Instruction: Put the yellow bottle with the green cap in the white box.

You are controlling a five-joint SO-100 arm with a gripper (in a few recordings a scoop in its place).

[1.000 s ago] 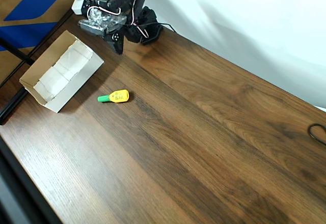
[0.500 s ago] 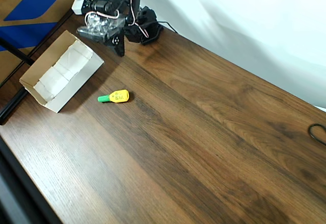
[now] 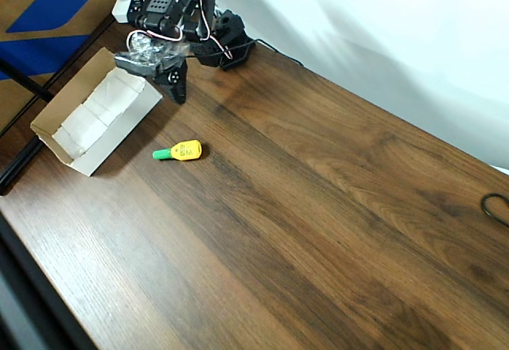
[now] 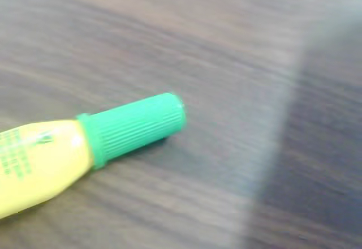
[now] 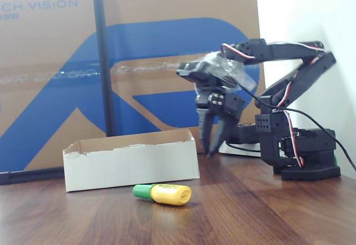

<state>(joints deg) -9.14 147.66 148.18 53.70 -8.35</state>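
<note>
Lying on its side on the dark brown wood-grain tabletop [image 3: 334, 207] is the tiny rounded yellow bottle with the bright green ribbed cap [image 3: 179, 151], and nothing is touching it. In the overhead view its cap points left, toward the shallow rectangular cardboard box with the white inside and tan-brown edges [image 3: 57, 110], which sits just beside it on the left, apart from it, with a strip of bare wood between them. In the fixed view the bottle [image 5: 163, 194] rests in front of the box's white outer wall [image 5: 130, 164], cap again to the left, small dark print on its yellow body.

The black arm's end effector [image 3: 176, 89] hangs above the tabletop near the box's far right corner in the overhead view, well apart from the bottle. In the fixed view the end effector [image 5: 213, 145] points down at a slant, its dark fingers [image 5: 203, 133] close together with just a narrow gap showing between the tips, and nothing is held in them. The tips hover well above the wood, to the right of the box.

The wrist view is blurred, yet the bottle [image 4: 85, 150] is plain at lower left: green cap pointing right and slightly up, yellow body running off the left edge, greenish print on it too smeared to read.

Behind the box stands a big brown cardboard panel with a blue shape [image 5: 167, 61].
</note>
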